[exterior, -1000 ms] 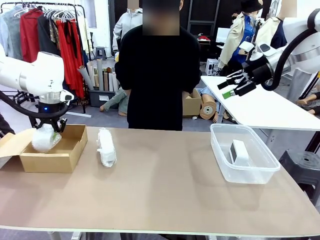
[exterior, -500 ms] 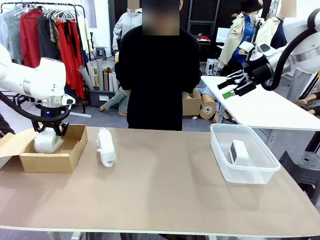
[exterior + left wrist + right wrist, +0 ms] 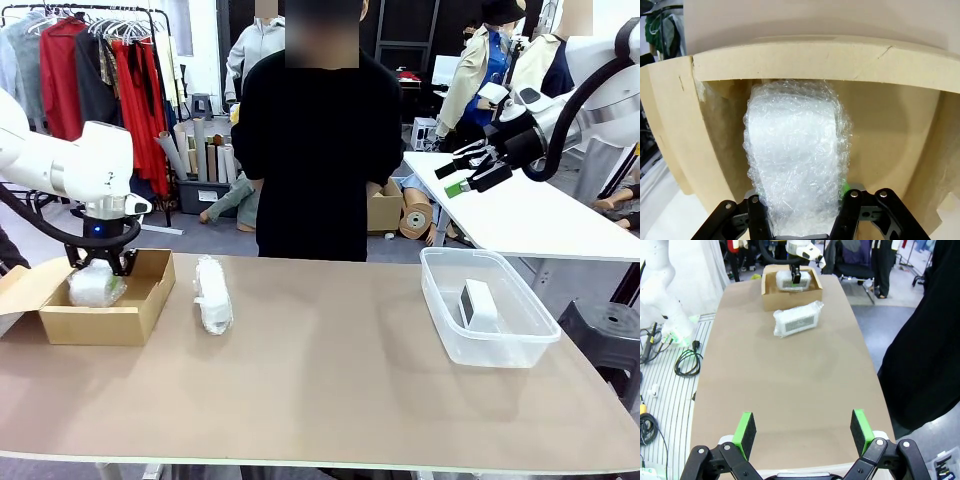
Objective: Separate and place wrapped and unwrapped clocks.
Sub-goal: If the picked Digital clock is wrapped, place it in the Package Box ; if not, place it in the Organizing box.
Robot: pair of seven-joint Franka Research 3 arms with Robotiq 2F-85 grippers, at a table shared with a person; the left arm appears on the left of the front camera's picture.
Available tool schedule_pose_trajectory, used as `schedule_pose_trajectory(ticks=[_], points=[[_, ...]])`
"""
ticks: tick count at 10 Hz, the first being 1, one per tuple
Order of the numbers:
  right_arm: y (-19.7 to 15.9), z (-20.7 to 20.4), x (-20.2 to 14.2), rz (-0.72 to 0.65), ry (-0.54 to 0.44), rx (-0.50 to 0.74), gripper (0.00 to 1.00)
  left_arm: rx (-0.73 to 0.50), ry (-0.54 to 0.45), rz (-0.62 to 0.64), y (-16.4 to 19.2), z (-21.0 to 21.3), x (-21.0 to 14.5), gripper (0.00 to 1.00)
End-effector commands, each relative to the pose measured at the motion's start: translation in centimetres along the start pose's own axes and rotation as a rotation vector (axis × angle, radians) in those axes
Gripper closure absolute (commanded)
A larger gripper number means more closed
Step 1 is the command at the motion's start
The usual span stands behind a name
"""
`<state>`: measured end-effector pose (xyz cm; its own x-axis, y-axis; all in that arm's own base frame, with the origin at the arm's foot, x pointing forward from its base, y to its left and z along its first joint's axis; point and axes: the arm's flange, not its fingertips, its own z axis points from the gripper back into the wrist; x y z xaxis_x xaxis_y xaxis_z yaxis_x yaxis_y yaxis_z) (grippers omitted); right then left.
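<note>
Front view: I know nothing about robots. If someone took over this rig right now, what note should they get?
Left tool: shut on the fat wrapped bundle, holding it inside the cardboard box.
Right tool: open, empty, raised off to the right side.
Slim wrapped bundle: lying on the table beside the box.
Bare clock: in the clear tub.
Done: bare clock sorted.
Left: release the fat bundle, then probably box the slim one.

The flat light-brown desk [image 3: 330,380] carries three things. An open brown cardboard box [image 3: 130,318] sits at its left end. A slim white bubble-wrap roll [image 3: 212,293] lies just right of the box, and a clear rectangular plastic tub [image 3: 497,352] stands far right of it.
</note>
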<state>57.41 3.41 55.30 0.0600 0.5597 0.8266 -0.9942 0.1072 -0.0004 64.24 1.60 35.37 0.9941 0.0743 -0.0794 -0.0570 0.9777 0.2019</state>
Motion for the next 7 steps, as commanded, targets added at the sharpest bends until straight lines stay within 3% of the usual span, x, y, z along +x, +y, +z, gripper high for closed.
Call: schedule_pose_trajectory(ticks=[1, 4, 5, 7], points=[[0.01, 0.09, 0.18, 0.003, -0.001, -0.005, 0.0, -0.012, 0.014, -0.017, 0.72, 0.41, 0.58, 1.0], [0.01, 0.09, 0.18, 0.003, -0.001, -0.005, 0.0, -0.014, 0.023, -0.029, 0.63, 0.27, 0.48, 1.0], [0.01, 0.09, 0.18, 0.003, -0.001, -0.005, 0.0, -0.017, 0.027, -0.031, 0.62, 0.21, 0.43, 0.9], [0.01, 0.09, 0.18, 0.003, -0.001, -0.005, 0.0, -0.014, 0.032, -0.033, 0.69, 0.17, 0.33, 0.52]])
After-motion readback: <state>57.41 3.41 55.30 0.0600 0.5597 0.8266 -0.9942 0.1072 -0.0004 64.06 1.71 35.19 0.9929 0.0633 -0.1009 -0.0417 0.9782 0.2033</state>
